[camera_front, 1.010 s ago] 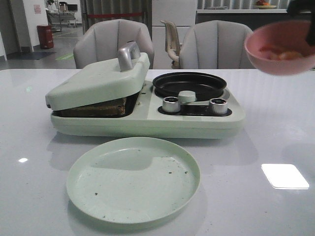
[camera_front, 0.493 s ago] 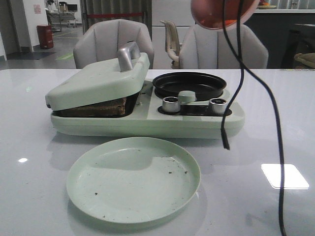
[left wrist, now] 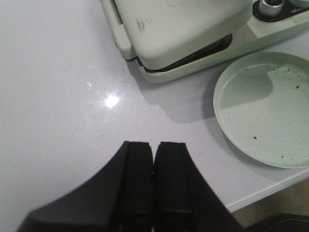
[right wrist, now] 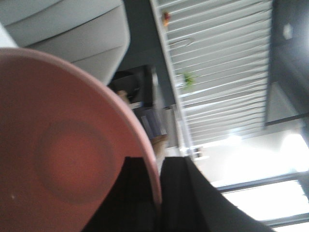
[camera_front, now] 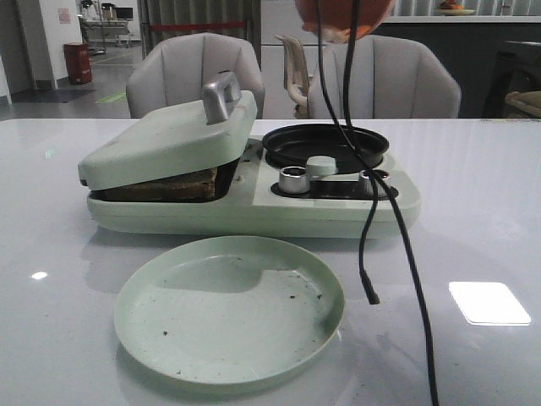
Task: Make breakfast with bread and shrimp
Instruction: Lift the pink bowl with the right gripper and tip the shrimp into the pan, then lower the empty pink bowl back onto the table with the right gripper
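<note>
My right gripper [right wrist: 159, 193] is shut on the rim of a pink bowl [right wrist: 63, 159]. In the front view the bowl [camera_front: 342, 13] hangs tipped at the top edge, above the black round pan [camera_front: 325, 144] of the pale green breakfast maker [camera_front: 338, 207]. Pale orange bits that look like shrimp [camera_front: 338, 35] show at its lower rim. None show in the right wrist view. A brown bread edge [camera_front: 165, 184] shows under the maker's lowered lid [camera_front: 169, 139]. My left gripper [left wrist: 153, 150] is shut and empty over bare table beside the lid [left wrist: 178, 24].
An empty pale green plate [camera_front: 228, 309] with dark crumbs lies in front of the maker; it also shows in the left wrist view [left wrist: 263, 108]. Two black cables [camera_front: 368, 228] hang from the right arm across the pan and knobs [camera_front: 294, 179]. Grey chairs stand behind the table.
The pink bowl has moved left and up, from the right edge to above the black pan, and has tipped. The arm's cables have swung left in front of the maker.
</note>
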Controlling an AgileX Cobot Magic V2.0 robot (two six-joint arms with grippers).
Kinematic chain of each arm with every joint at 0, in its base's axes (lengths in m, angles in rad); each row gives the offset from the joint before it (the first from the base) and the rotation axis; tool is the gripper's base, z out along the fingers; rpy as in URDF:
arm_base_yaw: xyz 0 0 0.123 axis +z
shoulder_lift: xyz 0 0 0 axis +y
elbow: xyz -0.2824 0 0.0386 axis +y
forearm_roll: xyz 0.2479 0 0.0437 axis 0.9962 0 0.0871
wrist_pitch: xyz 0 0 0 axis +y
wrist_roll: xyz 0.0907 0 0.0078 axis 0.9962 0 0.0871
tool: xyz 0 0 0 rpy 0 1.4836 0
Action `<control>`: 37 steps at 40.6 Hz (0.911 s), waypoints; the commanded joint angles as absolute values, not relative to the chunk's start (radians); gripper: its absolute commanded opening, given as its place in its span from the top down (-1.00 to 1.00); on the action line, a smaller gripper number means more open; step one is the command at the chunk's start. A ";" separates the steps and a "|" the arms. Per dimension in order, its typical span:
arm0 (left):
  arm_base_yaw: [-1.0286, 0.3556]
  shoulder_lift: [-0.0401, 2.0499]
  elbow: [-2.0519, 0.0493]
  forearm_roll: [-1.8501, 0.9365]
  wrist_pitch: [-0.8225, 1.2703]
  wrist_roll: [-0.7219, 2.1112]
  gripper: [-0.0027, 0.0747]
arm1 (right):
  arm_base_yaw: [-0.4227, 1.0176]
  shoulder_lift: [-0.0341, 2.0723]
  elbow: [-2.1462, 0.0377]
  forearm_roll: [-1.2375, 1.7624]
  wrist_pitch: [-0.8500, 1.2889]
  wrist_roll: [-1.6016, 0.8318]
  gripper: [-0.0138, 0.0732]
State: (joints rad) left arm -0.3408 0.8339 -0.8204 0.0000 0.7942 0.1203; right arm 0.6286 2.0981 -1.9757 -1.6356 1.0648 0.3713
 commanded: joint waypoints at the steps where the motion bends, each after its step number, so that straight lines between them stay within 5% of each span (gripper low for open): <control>1: -0.348 0.828 -0.846 0.000 0.726 0.118 0.67 | 0.628 2.031 -2.024 -1.799 1.098 0.380 0.58; 20: -0.348 0.828 -0.846 0.000 0.726 0.118 0.67 | 0.628 2.019 -2.040 -1.721 1.170 0.503 0.58; 37: -0.348 0.828 -0.846 0.000 0.726 0.118 0.67 | 0.410 1.738 -1.836 -0.844 1.154 0.408 0.58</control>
